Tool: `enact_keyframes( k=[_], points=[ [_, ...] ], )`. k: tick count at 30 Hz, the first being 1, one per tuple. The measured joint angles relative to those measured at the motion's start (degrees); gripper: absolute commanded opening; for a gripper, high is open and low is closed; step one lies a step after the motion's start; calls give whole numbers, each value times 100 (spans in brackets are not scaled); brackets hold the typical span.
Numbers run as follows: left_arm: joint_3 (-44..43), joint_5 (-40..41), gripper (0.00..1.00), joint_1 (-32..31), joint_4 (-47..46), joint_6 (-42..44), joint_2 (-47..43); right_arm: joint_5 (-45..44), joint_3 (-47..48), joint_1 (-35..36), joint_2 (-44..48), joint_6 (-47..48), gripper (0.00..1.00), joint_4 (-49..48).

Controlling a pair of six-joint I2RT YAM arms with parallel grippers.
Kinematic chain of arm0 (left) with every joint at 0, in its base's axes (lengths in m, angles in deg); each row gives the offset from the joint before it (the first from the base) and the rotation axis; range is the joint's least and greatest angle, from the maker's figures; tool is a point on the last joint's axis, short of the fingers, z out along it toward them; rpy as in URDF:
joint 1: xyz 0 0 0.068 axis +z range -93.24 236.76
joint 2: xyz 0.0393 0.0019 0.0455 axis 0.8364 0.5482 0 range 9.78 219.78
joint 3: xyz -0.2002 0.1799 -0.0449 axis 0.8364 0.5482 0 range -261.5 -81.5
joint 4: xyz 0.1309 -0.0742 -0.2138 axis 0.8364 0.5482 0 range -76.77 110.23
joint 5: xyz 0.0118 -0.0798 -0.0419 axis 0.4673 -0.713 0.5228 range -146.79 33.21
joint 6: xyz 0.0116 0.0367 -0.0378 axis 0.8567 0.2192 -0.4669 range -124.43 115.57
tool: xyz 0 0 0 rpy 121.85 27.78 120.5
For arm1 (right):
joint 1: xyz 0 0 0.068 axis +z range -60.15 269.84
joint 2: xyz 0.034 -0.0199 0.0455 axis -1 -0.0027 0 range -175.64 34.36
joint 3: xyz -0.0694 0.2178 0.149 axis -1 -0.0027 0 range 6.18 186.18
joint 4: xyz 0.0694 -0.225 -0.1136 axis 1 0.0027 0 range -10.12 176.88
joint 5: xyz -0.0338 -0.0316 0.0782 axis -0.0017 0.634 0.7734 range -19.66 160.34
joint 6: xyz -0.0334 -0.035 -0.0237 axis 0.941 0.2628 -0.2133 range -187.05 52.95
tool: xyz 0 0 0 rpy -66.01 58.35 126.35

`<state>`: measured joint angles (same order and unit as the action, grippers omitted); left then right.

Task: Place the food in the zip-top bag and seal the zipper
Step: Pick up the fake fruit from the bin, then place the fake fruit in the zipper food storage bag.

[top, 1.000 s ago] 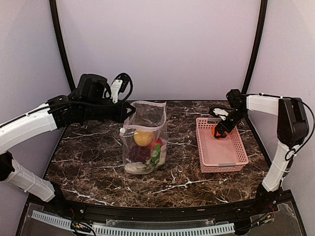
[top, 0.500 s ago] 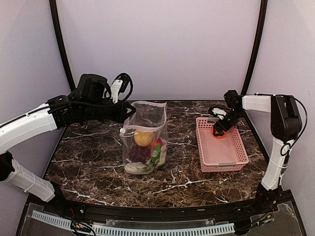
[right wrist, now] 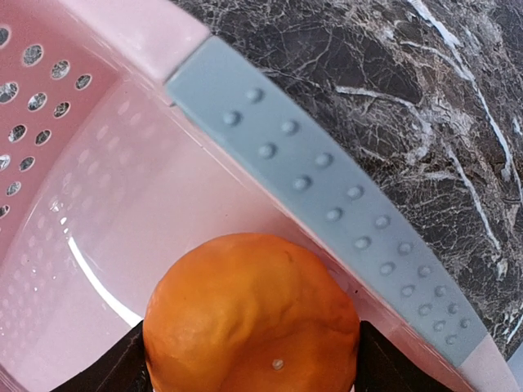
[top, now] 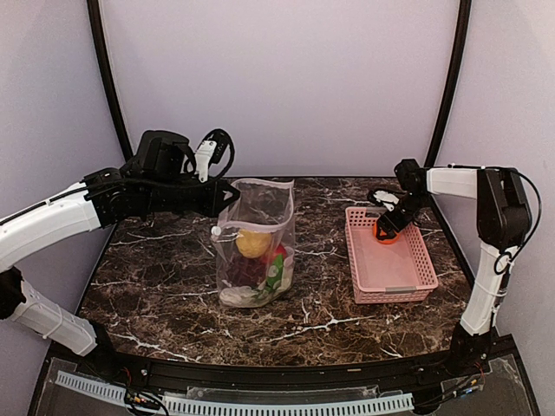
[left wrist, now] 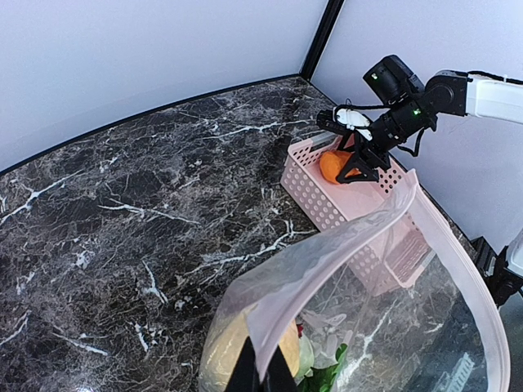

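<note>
My left fingers [left wrist: 261, 371] are pinched tight on the whitish-pink zipper strip [left wrist: 462, 269] of the clear crinkly zip-top bag [top: 256, 251]. The bag stands open below them on the dark marble worktop [top: 156, 269]. My right fingers [top: 387, 227] flank the orange toy fruit [right wrist: 253, 318] in the pink lattice basket [top: 395, 293]. They clamp it.

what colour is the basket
The basket is pink, clearest in the top view.
</note>
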<state>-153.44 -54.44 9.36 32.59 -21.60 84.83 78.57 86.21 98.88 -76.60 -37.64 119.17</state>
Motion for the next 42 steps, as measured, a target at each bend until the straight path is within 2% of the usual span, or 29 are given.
enact_keyframes(
  k=[8,16,24,36,42],
  points=[
    [0,-2,1,0,0,0,0,122,0,4,90,-2,63,201],
    [4,-2,1,0,-7,-2,0,634,302,367,887,81,62,791],
    [9,-31,1,0,-46,-28,44,1541,1447,1445,1521,205,63,1274],
    [-31,-50,1,0,-39,-87,111,2855,3182,2413,1539,138,65,1532],
    [-33,-83,1,0,-33,-129,111,3121,3792,2970,1318,92,65,1578]
  ],
)
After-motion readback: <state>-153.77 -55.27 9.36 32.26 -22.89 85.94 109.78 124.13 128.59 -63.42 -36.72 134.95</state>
